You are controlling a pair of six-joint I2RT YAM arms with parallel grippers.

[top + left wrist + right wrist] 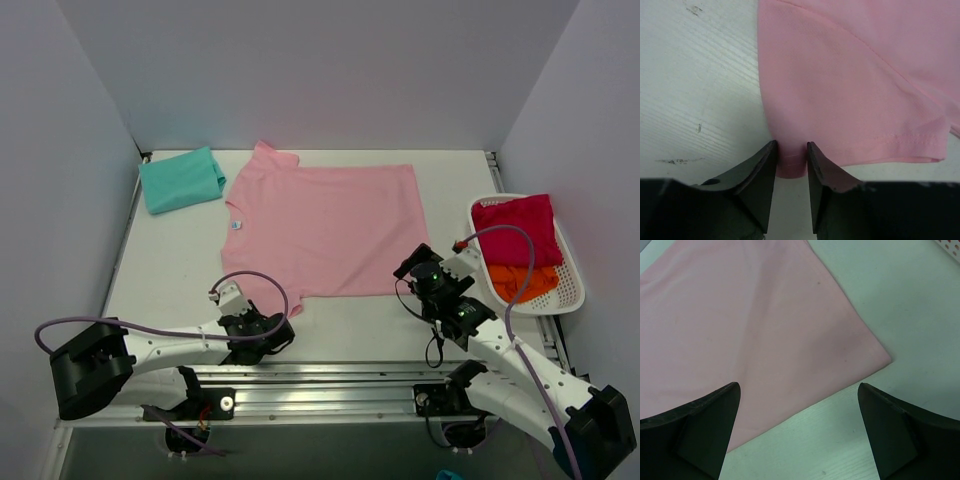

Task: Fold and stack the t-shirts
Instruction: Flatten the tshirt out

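Note:
A light pink t-shirt (320,225) lies spread flat in the middle of the table, collar to the left. My left gripper (278,322) is at its near-left sleeve. In the left wrist view the jaws (791,150) stand narrow, pinching the bunched corner of the pink sleeve (850,80). My right gripper (420,268) is wide open and empty just above the shirt's near-right hem corner (750,315). A folded teal t-shirt (180,180) lies at the far left. A crimson red t-shirt (515,228) and an orange one (525,280) lie in the basket.
The white mesh basket (572,292) stands at the table's right edge, next to my right arm. Grey walls close in the back and both sides. Metal rails run along the near edge (330,375).

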